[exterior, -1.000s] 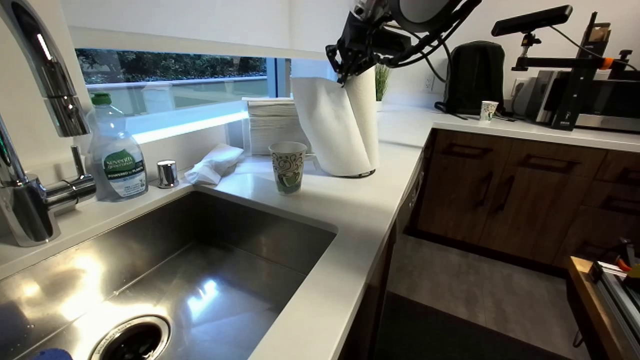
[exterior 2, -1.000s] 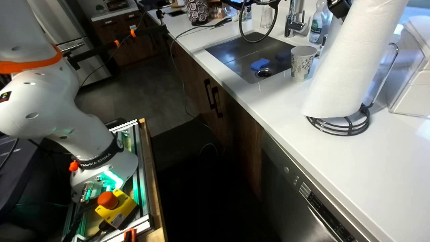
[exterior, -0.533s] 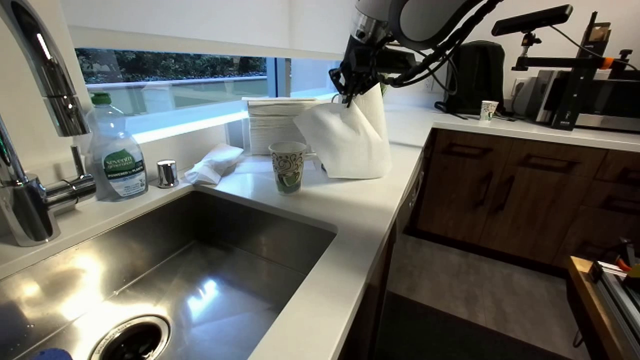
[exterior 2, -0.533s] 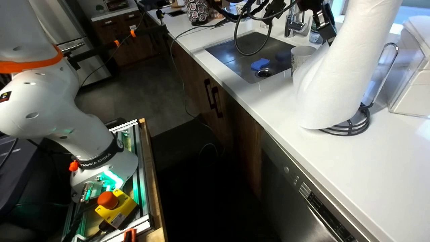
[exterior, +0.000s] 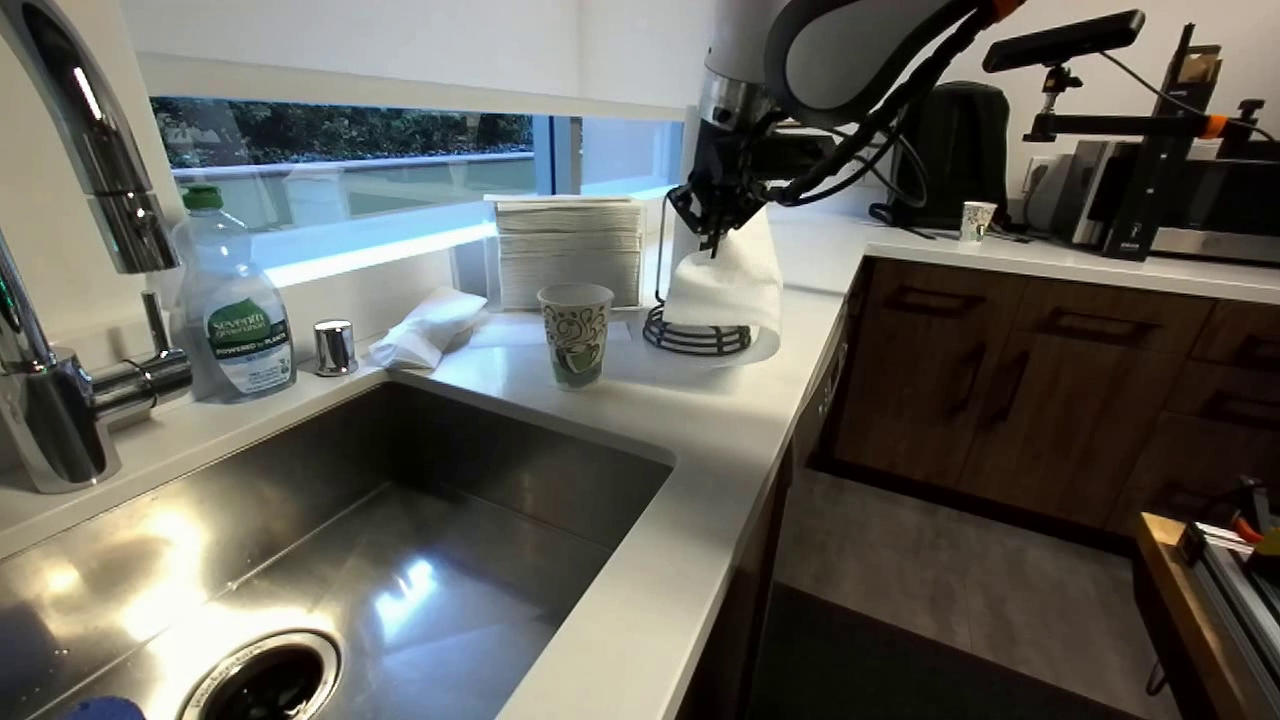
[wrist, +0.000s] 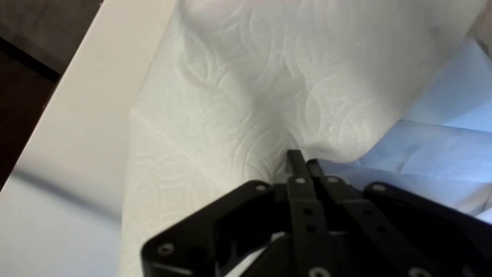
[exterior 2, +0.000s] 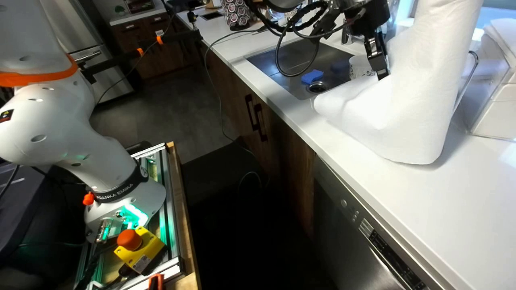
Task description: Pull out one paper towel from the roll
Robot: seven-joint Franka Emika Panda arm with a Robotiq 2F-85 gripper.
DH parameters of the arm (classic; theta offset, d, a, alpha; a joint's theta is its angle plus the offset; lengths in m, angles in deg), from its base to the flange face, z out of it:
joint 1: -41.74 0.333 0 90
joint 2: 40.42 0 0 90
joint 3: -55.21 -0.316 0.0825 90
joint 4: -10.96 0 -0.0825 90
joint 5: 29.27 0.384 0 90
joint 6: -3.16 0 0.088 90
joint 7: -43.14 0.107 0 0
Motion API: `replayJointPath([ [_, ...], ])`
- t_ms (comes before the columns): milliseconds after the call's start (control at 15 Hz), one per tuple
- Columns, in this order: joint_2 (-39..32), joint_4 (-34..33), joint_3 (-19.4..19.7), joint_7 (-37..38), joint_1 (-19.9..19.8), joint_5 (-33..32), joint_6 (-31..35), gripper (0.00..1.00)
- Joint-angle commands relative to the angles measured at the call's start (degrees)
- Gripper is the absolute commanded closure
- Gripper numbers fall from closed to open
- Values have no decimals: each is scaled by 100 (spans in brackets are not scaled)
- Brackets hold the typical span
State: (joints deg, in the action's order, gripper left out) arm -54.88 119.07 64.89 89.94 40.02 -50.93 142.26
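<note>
Trailing off the roll (exterior 2: 445,44), the paper towel (exterior 2: 358,108) is pinched between fingers (wrist: 301,194).

The arm (exterior 2: 56,121) is white and rounded, crossed by an orange band (exterior 2: 24,79) and a black collar (exterior 2: 121,192) lettered FRANKA EMIKA, with a silvery ring (exterior: 730,103), dark looping cables (exterior: 912,92) and a black, angular claw (wrist: 304,157) dotted with pale round screws (wrist: 165,249).

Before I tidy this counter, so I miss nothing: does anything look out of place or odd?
Yes: a wad of crumpled white paper lies beside the chrome cylinder, as if discarded. The paper towel also bulges askew from the roll, but the pincer grips it, so that probably just reflects the pull.
</note>
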Motion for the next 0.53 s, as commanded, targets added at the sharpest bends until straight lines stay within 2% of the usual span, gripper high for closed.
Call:
replayJointPath([
  [0, -166, -120, -34, -296, -19, 446, -502, 100],
  [467, -459, -430, -69, -609, -66, 1176, -1655, 100],
])
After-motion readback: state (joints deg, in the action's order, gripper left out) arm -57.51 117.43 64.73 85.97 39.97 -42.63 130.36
